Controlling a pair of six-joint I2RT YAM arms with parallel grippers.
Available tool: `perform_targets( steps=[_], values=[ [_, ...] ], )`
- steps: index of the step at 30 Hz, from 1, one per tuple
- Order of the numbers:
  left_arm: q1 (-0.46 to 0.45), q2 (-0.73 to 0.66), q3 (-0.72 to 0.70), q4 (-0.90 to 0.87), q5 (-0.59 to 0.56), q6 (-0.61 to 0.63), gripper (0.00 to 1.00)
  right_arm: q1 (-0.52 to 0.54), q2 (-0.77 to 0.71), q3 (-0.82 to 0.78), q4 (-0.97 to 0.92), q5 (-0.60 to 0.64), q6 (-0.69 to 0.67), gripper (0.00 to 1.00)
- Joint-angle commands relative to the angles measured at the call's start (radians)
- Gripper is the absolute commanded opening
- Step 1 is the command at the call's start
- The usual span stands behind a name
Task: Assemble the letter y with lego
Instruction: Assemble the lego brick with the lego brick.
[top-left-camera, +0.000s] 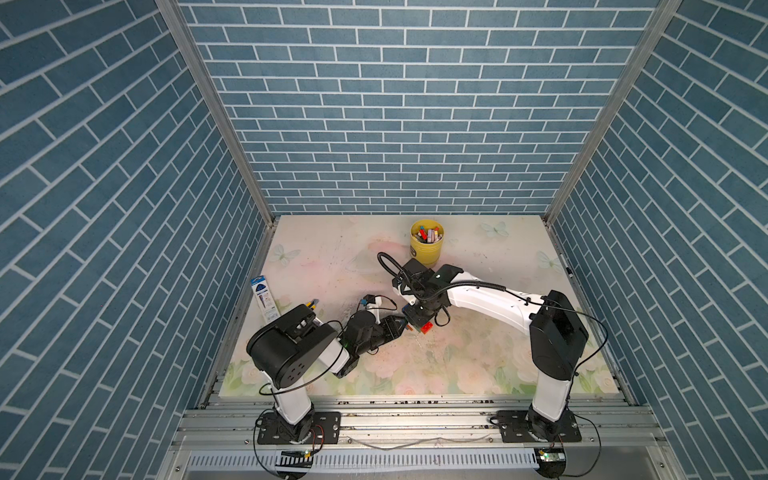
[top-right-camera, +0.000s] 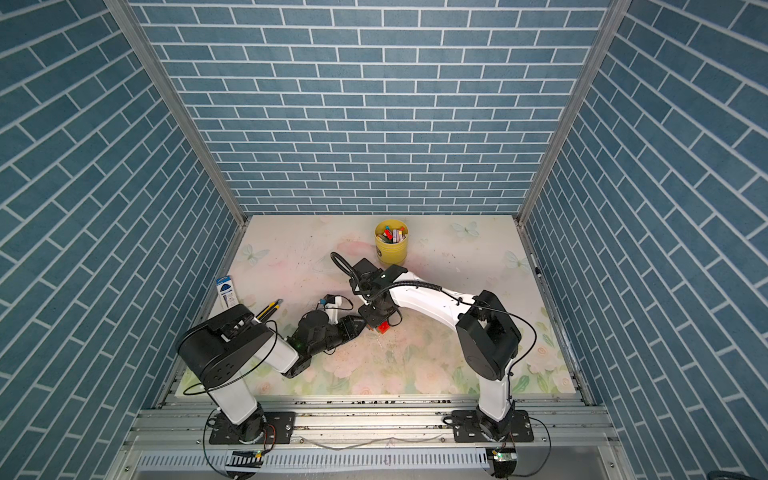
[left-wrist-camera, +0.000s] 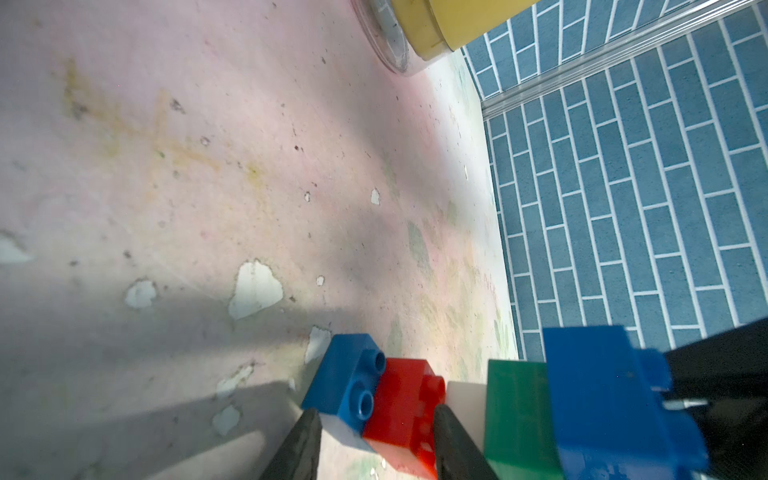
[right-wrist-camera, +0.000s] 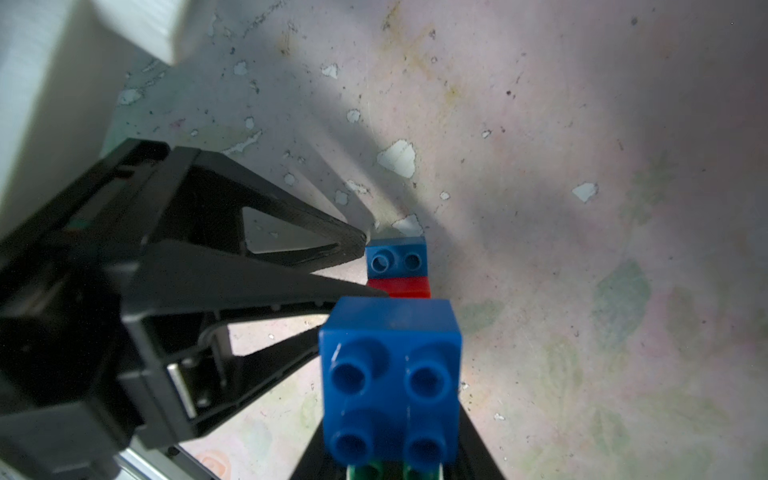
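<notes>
The lego sits mid-table where both grippers meet. In the left wrist view a blue brick (left-wrist-camera: 349, 386), a red brick (left-wrist-camera: 403, 411), a white brick (left-wrist-camera: 465, 405), a green brick (left-wrist-camera: 519, 415) and a second blue brick (left-wrist-camera: 611, 403) stand side by side in a row, touching. My left gripper (left-wrist-camera: 376, 415) is shut across the blue and red pair. My right gripper (right-wrist-camera: 392, 436) is shut on the green brick (right-wrist-camera: 365, 471), with the four-stud blue brick (right-wrist-camera: 390, 374) on top. In both top views mainly the red brick (top-left-camera: 426, 328) (top-right-camera: 384, 327) shows beside the grippers.
A yellow cup (top-left-camera: 427, 243) of coloured sticks stands at the back, behind the right arm. A blue-and-white packet (top-left-camera: 262, 297) and a yellow-black knife (top-left-camera: 311, 305) lie at the left edge near the left arm. Blue brick-pattern walls enclose the table.
</notes>
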Motion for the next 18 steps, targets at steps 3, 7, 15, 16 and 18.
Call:
perform_targets(
  steps=[3, 7, 15, 16, 18],
  values=[
    [0.003, 0.059, -0.043, -0.256, -0.047, 0.028, 0.46, 0.000, 0.067, -0.010, -0.069, -0.016, -0.022, 0.20],
    [0.001, 0.064, -0.042, -0.255, -0.045, 0.028, 0.46, 0.000, 0.090, 0.015, -0.088, -0.029, -0.034, 0.20],
    [0.002, 0.070, -0.038, -0.252, -0.044, 0.028, 0.46, -0.003, 0.098, 0.045, -0.109, -0.028, -0.046, 0.20],
    [0.003, 0.070, -0.037, -0.252, -0.044, 0.028, 0.45, -0.005, 0.091, 0.041, -0.105, -0.028, -0.051, 0.20],
    [0.003, 0.072, -0.038, -0.250, -0.044, 0.028, 0.46, -0.006, 0.081, 0.035, -0.098, -0.067, -0.067, 0.20]
  ],
)
